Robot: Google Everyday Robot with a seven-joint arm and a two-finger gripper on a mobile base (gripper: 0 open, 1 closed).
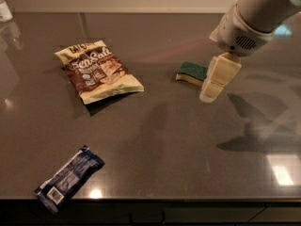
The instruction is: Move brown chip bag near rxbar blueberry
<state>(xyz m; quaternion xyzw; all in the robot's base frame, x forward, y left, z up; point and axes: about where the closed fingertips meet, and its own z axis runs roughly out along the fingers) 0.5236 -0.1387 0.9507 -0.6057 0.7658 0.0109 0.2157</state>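
Note:
The brown chip bag (99,71) lies flat on the dark countertop at the upper left, cream edges around a brown centre panel. The rxbar blueberry (69,178) lies near the front left edge, dark blue with its white barcode end toward the front. My gripper (210,94) hangs from the white arm at the upper right, above the counter, just right of a green-topped sponge and well right of the chip bag. It holds nothing.
A green-topped sponge (190,73) lies at centre right, partly behind my gripper. A clear object (4,11) stands at the far left back corner. The counter's front edge (150,202) runs along the bottom.

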